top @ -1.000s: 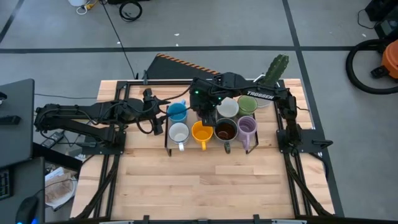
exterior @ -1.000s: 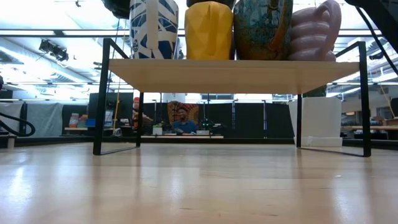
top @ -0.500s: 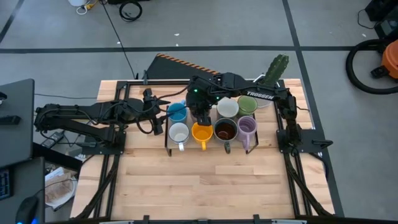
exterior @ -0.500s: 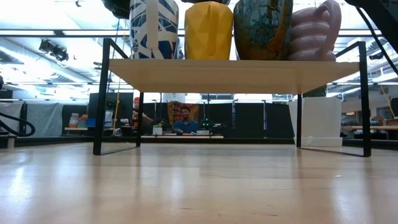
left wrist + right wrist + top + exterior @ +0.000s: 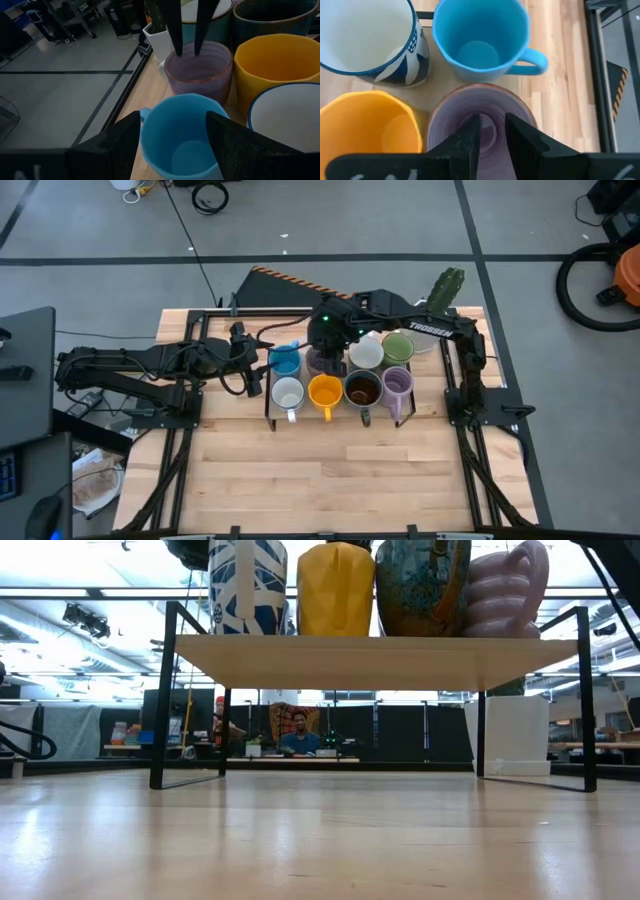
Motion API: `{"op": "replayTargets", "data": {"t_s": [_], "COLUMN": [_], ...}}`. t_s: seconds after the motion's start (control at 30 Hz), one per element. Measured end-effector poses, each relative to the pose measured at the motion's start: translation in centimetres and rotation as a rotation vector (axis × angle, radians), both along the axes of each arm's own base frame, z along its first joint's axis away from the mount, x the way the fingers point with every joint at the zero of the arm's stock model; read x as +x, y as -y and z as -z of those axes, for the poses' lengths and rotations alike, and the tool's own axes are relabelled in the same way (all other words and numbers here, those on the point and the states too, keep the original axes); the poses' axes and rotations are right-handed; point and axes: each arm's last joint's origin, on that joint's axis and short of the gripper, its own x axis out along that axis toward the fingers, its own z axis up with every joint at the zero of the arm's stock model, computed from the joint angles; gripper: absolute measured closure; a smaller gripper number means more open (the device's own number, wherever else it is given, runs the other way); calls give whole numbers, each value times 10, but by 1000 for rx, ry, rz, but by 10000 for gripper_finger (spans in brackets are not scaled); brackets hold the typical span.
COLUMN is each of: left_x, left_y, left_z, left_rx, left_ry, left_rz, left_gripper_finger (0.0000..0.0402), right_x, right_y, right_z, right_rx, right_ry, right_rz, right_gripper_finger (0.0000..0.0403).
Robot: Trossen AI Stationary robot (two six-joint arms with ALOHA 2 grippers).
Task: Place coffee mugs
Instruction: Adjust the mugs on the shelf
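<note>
Right end effector (image 5: 488, 131) has shifted back toward 12 o'clock from over the orange mug and now stands above the lavender mug (image 5: 322, 364), fingers dipped inside its mouth. They hang free. That mug sits on the rack shelf (image 5: 270, 408), at 3 o'clock of the blue mug (image 5: 285, 360) and at 12 o'clock of the orange mug (image 5: 324, 393). I judge this mug placed, with release done and withdrawal under way. Left end effector (image 5: 172, 145) waits unmoved at 9 o'clock of the blue mug, fingers parted, gripping nothing.
</note>
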Motion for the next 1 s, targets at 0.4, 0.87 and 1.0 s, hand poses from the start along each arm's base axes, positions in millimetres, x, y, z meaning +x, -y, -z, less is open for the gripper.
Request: {"op": "replayTargets", "data": {"t_s": [0.4,0.87,1.0], "left_x": [0,0,-1], "left_y": [0,0,0], "left_z": [0,1,2], "left_rx": [-9,-21,-28], "left_ry": [2,1,-10], "left_rz": [9,4,1], "left_gripper_finger": [170,170,170], "right_x": [-48,-74,-80], "right_y": [-5,-8,-8], "right_z": [-30,-34,-34], "right_rx": [9,57,46], "right_ry": [-65,-199,-208], "right_rz": [13,115,161], "right_gripper_finger": [306,306,306]}}
